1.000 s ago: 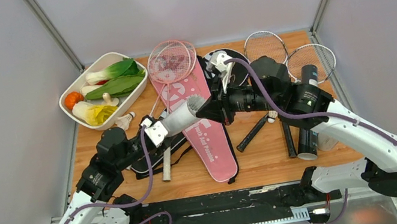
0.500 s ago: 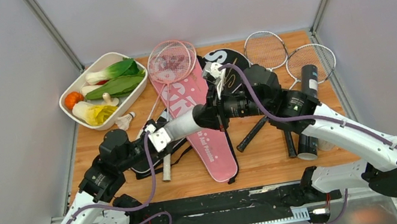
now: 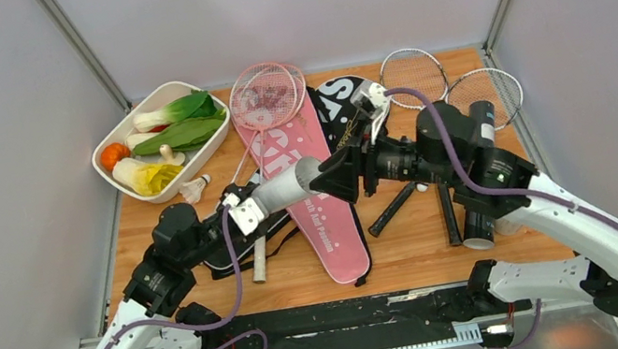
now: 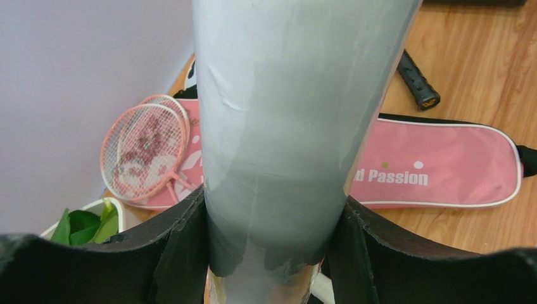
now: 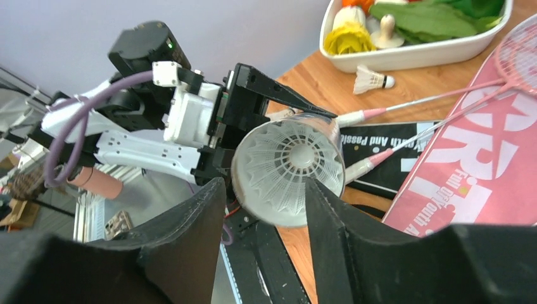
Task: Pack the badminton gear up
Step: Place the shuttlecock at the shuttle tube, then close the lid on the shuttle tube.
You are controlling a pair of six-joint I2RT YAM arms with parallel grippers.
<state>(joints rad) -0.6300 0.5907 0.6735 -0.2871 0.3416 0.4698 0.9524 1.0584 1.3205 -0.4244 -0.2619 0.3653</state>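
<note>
My left gripper (image 3: 247,211) is shut on a grey-white tube (image 3: 284,188), which it holds above the table with the mouth pointing right. The tube (image 4: 285,126) fills the left wrist view between the jaws. A white shuttlecock (image 5: 290,166) sits inside the tube's mouth. My right gripper (image 3: 331,175) stands open just off that mouth, nothing between its fingers (image 5: 329,215). Another shuttlecock (image 3: 194,189) lies near the dish. Pink rackets (image 3: 266,96) rest on a pink cover (image 3: 313,193). Silver rackets (image 3: 411,72) lie at the back right.
A white dish of vegetables (image 3: 111,174) stands at the back left. A black tube (image 3: 481,203) lies under my right arm. A black cover (image 3: 340,98) is behind the pink one, another black cover (image 3: 229,256) below the left gripper. Black racket handles (image 3: 391,208) lie mid-table.
My right gripper has opened and drawn back to the right from the tube's mouth, leaving the shuttlecock inside. The left gripper still holds the tube, hardly moved.
</note>
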